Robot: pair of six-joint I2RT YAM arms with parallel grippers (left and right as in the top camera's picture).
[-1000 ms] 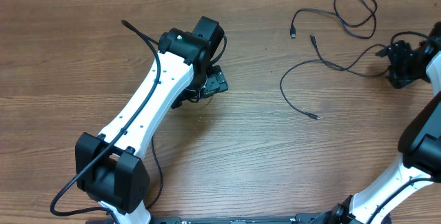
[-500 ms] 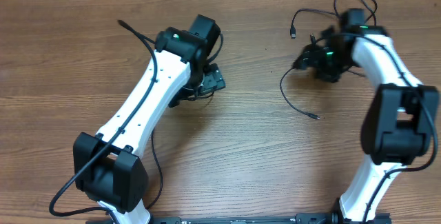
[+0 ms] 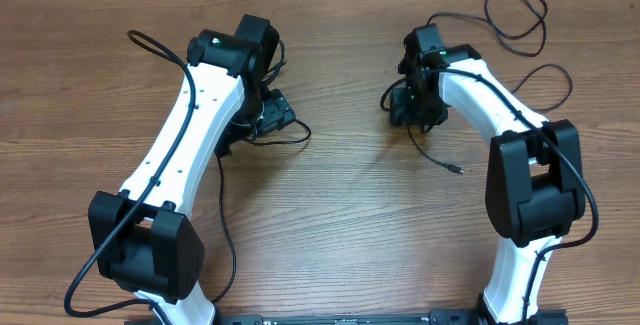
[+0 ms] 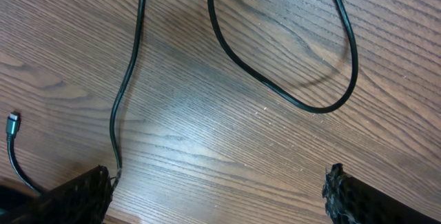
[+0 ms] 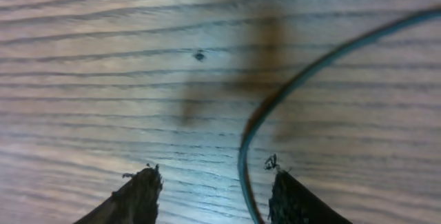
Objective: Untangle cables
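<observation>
We look down on the wooden table (image 3: 330, 225), which fills the overhead view. The left arm (image 3: 185, 145) stretches over the table's left half, and the right arm (image 3: 500, 105) bends over its right half.

The left gripper (image 3: 275, 117) hangs over the table just left of the middle. Its wrist camera shows its fingers (image 4: 76, 196) spread wide, clamped on nothing. The right gripper (image 3: 405, 105) sits just right of the table's middle, its fingers (image 5: 134, 200) also apart.

The cables lie on the table in separate places. The far cable (image 3: 545, 15) curls in a loop at the table's far right corner. The middle cable (image 3: 430, 153) leaves the right gripper and trails toward the table's near edge, ending in a plug end (image 3: 458, 171). In the blurred right wrist view it passes between the fingers, close to one of them.

Under the left gripper, the left cable (image 4: 127, 79) runs up to one fingertip, and beside it lies a loop (image 4: 310, 109). We cannot tell whether they are one cord. A small plug (image 4: 12, 122) lies at that view's edge.
</observation>
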